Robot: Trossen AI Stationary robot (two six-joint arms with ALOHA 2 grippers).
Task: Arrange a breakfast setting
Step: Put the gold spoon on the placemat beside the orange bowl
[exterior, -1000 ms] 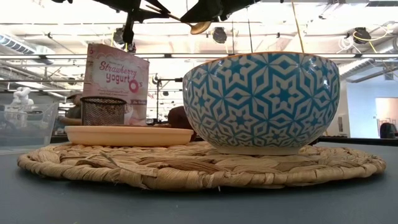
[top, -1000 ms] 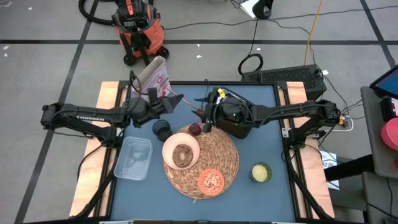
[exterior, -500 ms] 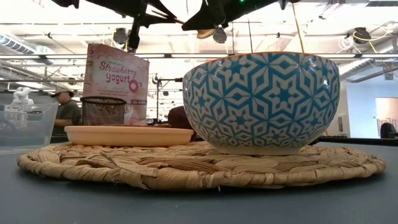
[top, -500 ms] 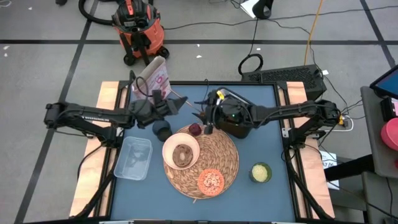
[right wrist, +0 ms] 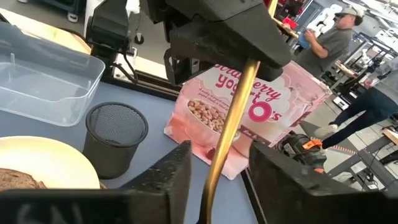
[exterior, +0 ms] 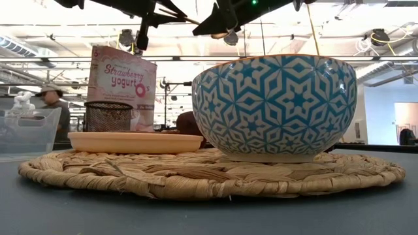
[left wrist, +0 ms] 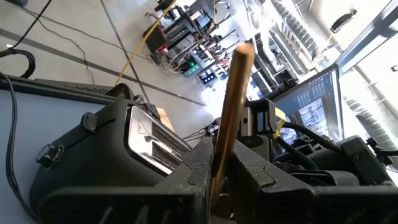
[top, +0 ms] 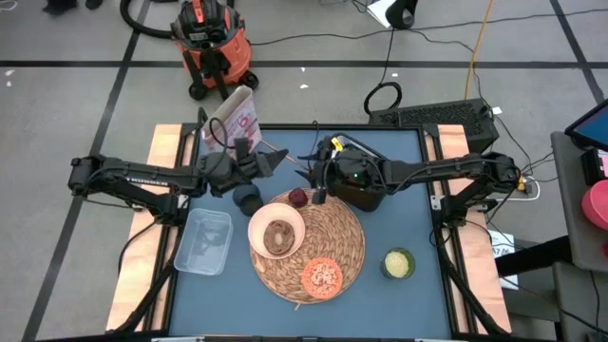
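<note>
My left gripper is shut on the gold-coloured metal spoon above the table's far middle. The spoon's handle reaches between the open fingers of my right gripper, which stand on either side of it; I cannot see them touching it. Below, the round straw placemat carries the cream bowl, the dark-red fruit and the small orange dish, blue-patterned outside. The dark mesh cup stands beside the mat. The pink-white cereal box stands at the far left. My left gripper pinches the spoon's handle between its two fingers. The fingers come about level from the table's left. The spoon sticks out past the fingertips toward my right gripper, slanting, lifted clear of the table.
A clear plastic tub lies left of the mat and a small green-yellow cup to its right. A person stands in the room beyond the table, and an orange vacuum stands on the floor behind it.
My left gripper has gone a little toward the table's right edge with the spoon, closer to my right gripper, so the spoon's handle now reaches between the right fingers.
</note>
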